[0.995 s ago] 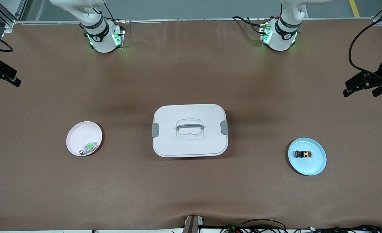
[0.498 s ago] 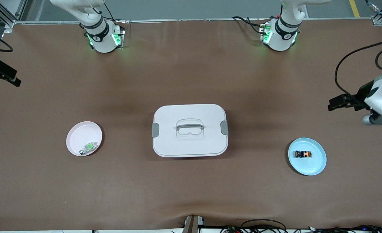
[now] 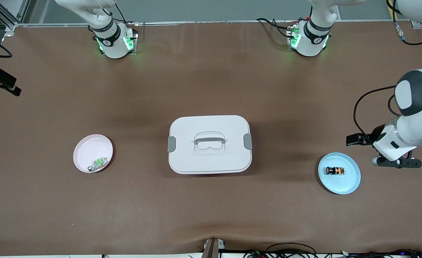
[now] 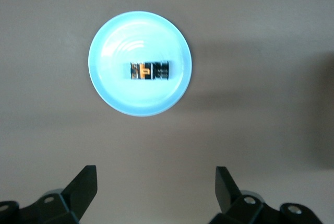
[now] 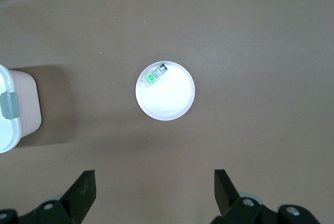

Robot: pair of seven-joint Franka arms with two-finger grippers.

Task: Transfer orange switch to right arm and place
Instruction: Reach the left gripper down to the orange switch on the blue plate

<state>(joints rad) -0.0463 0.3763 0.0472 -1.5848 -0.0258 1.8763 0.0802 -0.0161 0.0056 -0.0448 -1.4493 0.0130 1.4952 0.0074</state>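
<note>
Here my left gripper [image 4: 154, 192] hangs with its fingers spread wide and empty over the bare table [image 3: 211, 211] near the left arm's end, just beside the blue plate [image 3: 350, 182]; the orange switch [image 3: 335, 171] lies on its side in the middle of that plate. My right gripper [image 5: 154, 192] waits, spread and empty too, high over the right arm's end of the table, looking down on the pink plate [image 3: 89, 147] with the small green-and-white part [image 3: 98, 164] at its rim. The white lidded box [image 3: 209, 144] sits mid-table between the plates.
</note>
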